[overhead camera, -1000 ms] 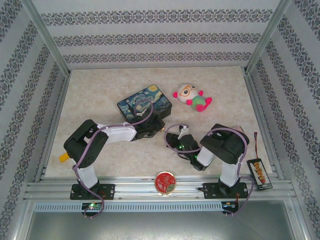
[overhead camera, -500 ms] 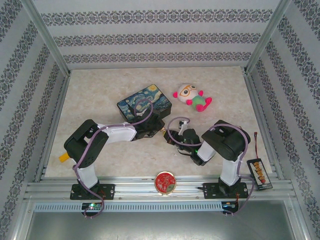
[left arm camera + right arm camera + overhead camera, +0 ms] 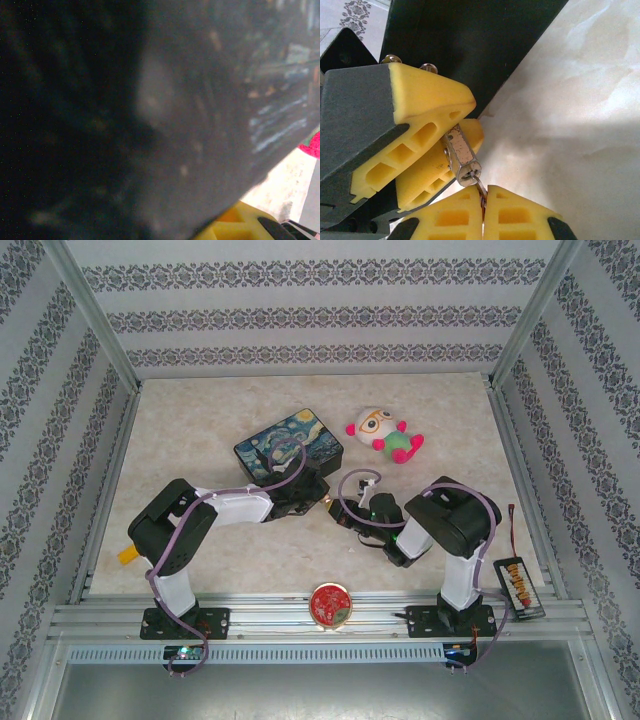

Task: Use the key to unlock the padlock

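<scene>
The tiny brass padlock [image 3: 462, 156] is pinched between the yellow fingers [image 3: 427, 102] of my left gripper [image 3: 318, 498], keyhole end pointing at my right gripper. My right gripper [image 3: 483, 194] is shut on the thin silvery key [image 3: 480, 186], and the key's tip sits in the padlock's keyhole. From above, the two grippers meet tip to tip just in front of the tin box, with my right gripper [image 3: 347, 510] on the right. The padlock's shackle is hidden behind the left fingers. In the left wrist view one yellow pad [image 3: 232, 226] shows at the bottom edge.
The dark starry-night tin box [image 3: 290, 443] lies right behind the left gripper and fills the left wrist view as a blur [image 3: 150, 110]. A plush toy [image 3: 388, 435] lies at back right. A red round tin [image 3: 330, 603] and a battery holder [image 3: 520, 585] sit near the front rail.
My right gripper has turned a little with the key and meets the padlock in the left gripper. The left arm has stayed in place.
</scene>
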Robot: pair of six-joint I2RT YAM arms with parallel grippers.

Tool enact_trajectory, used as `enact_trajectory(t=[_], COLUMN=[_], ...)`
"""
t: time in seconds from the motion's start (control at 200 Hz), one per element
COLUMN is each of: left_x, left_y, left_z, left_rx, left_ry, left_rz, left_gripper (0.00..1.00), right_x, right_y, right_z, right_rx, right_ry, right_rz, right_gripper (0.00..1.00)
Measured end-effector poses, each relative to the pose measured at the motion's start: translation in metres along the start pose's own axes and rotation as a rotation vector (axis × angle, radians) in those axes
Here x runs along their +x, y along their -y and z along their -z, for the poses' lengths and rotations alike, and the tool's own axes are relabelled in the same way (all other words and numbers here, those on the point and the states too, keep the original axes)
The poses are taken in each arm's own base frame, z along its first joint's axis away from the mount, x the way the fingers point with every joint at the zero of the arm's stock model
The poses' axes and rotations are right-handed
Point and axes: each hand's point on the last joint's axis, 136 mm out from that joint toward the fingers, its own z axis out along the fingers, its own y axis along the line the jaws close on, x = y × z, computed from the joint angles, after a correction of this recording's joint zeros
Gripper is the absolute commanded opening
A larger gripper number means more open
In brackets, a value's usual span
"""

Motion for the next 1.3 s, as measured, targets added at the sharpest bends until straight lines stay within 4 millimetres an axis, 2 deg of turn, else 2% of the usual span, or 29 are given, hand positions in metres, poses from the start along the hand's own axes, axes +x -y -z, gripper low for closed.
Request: enact_trajectory(t=[0.115,0.21,0.285,0.475,0.625,0.73,0.884,1.124,1.299], left_x=[0.003,0.015,0.021,0.020,0.009,-0.001,-0.010,-0.019,-0.020], left_y=[0.001,0.005,0.005,-0.003,-0.001,0.000,-0.001,0.008,0.004], left_z=[0.001,0.004,0.007,0.015,0.028,0.039,0.043,0.042,0.034], left_rx=[0.016,0.045,0.056,0.057,0.069,0.088,0.124,0.182,0.185], left_ry=[-0.014,-0.052,-0.065,-0.048,0.016,0.081,0.149,0.194,0.197], left_rz=[-0.015,-0.043,-0.066,-0.128,-0.176,-0.202,-0.237,-0.237,-0.224], left_gripper=[0.52,0.59,0.71,0.96,1.00,0.99,1.00,0.83,0.75], right_x=[-0.001,-0.006,-0.006,-0.008,-0.011,-0.012,-0.013,-0.017,-0.017], right_y=[0.001,0.002,0.002,0.002,0.000,0.000,0.000,-0.003,-0.005], right_z=[-0.002,-0.002,-0.002,-0.002,-0.003,-0.003,-0.003,-0.006,-0.007], right_rx=[0.001,0.002,0.002,0.005,0.002,0.002,0.002,-0.003,-0.005], right_ry=[-0.002,0.010,0.013,0.024,0.034,0.036,0.042,0.056,0.060], right_rz=[-0.002,-0.004,-0.003,-0.003,-0.001,0.000,0.000,0.000,-0.001], right_gripper=[0.00,0.00,0.00,0.00,0.00,0.00,0.00,0.00,0.00])
